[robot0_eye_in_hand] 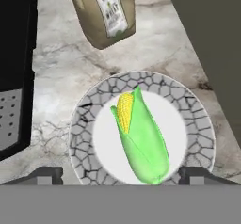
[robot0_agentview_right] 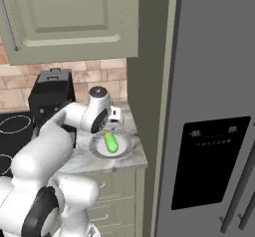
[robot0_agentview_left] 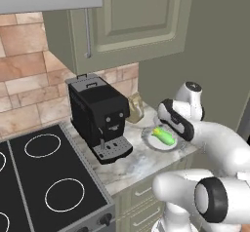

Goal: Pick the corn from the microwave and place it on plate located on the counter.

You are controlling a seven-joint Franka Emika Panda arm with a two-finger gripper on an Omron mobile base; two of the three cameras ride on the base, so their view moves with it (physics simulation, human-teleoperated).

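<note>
The corn (robot0_eye_in_hand: 141, 138), a yellow cob in a green husk, lies free on the white centre of the plate (robot0_eye_in_hand: 80, 133), whose wide rim has a grey cracked pattern. The plate sits on the marbled counter (robot0_eye_in_hand: 61, 53) near its right end. From the base views the corn (robot0_agentview_left: 164, 136) (robot0_agentview_right: 111, 142) shows on the plate (robot0_agentview_left: 148, 141) (robot0_agentview_right: 97, 151) under my hand. My gripper (robot0_eye_in_hand: 122, 173) hovers above the plate, open, its fingertips (robot0_eye_in_hand: 44, 173) spread wider than the corn and holding nothing. The microwave is out of view.
A black coffee machine (robot0_agentview_left: 97, 114) (robot0_eye_in_hand: 14, 53) stands just left of the plate. A brown bag (robot0_eye_in_hand: 103, 11) (robot0_agentview_left: 135, 107) stands behind it. A tall dark panel (robot0_eye_in_hand: 212, 30) and the fridge (robot0_agentview_right: 214, 131) close the right side. The black stovetop (robot0_agentview_left: 44, 177) is farther left.
</note>
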